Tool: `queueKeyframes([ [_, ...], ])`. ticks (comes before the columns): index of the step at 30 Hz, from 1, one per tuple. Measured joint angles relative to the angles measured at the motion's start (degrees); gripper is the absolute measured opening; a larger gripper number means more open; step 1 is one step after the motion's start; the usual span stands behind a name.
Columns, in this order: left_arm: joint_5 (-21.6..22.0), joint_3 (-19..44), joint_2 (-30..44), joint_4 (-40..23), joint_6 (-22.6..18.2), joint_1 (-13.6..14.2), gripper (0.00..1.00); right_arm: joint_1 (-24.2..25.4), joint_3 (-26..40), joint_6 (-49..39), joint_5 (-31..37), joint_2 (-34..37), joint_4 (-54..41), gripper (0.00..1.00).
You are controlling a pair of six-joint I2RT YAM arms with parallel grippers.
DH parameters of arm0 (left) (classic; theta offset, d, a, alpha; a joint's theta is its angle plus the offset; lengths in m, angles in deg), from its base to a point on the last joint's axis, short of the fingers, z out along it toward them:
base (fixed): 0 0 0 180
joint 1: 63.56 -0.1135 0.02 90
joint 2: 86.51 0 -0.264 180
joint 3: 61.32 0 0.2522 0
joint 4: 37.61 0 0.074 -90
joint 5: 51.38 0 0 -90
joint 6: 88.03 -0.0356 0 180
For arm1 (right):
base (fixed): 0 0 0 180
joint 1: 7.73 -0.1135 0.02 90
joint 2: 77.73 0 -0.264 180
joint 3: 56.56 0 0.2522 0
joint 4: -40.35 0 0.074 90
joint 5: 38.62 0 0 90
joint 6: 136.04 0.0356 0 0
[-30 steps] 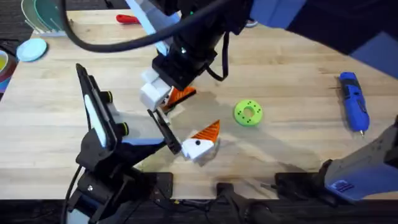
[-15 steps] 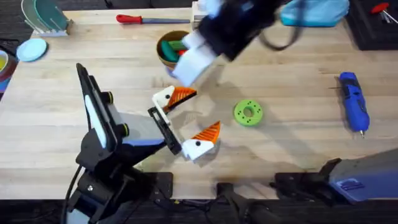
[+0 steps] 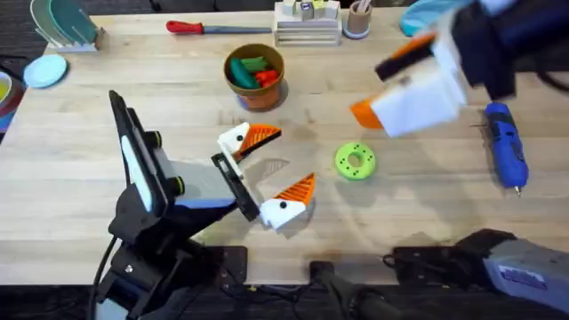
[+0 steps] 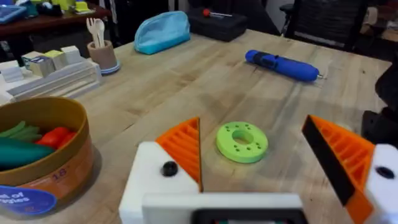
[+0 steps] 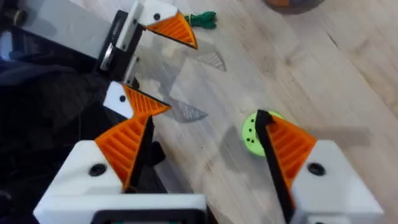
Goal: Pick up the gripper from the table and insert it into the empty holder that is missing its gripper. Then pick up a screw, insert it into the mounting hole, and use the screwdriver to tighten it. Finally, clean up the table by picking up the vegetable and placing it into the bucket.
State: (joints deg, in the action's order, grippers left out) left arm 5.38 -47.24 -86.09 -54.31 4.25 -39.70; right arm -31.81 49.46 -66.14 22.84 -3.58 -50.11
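2 spread, empty fingers on your right gripper (image 3: 404, 84): steer over the blue pen-shaped plastic screwdriver (image 3: 506, 144), descend squarely along its body.

I work over a pale wooden butcher-block tabletop (image 3: 427, 191). Past its far edge I see a dark desk (image 4: 37, 22) cluttered with small items and a black office chair (image 4: 323, 22) on dark flooring.

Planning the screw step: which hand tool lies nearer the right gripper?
The blue screwdriver, just beside the right gripper; the red-handled tool lies at the table's far edge.
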Motion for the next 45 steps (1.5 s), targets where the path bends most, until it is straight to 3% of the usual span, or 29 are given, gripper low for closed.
queueKeyframes([
  [8,0.0,0.0,0.0,0.0,-0.2,0.0,0.991,7.9,-20.7,-0.4,-4.8,-19.3,5.3,0.992],
  [12,0.0,0.0,0.0,0.0,-0.2,0.0,0.984,11.3,-26.8,0.7,-5.6,-28.9,7.5,0.992],
  [17,0.0,0.0,0.0,0.0,-0.2,0.0,0.899,13.3,-33.2,3.1,-7.1,-38.4,10.3,0.993],
  [21,0.0,0.0,0.0,0.0,-0.2,0.0,0.729,13.4,-35.6,3.9,-10.5,-40.1,10.2,0.993],
  [22,0.0,0.0,0.0,0.0,-0.3,0.0,0.334,13.4,-36.2,4.3,-12.7,-40.0,10.3,0.993],
  [24,0.0,0.0,0.0,0.0,-0.5,0.0,0.047,13.4,-36.2,4.3,-13.6,-40.0,10.3,0.993],
  [25,0.0,0.0,0.0,0.0,-0.5,0.0,0.015,13.4,-36.2,4.3,-14.0,-40.0,10.2,0.993],
  [38,0.0,0.0,0.0,0.0,-0.5,0.0,0.007,13.4,-36.2,6.0,-14.5,-39.8,13.9,0.992],
  [45,0.0,0.0,0.0,0.0,-0.5,0.0,0.007,13.4,-36.2,14.5,-6.0,-31.1,20.9,0.991],
])
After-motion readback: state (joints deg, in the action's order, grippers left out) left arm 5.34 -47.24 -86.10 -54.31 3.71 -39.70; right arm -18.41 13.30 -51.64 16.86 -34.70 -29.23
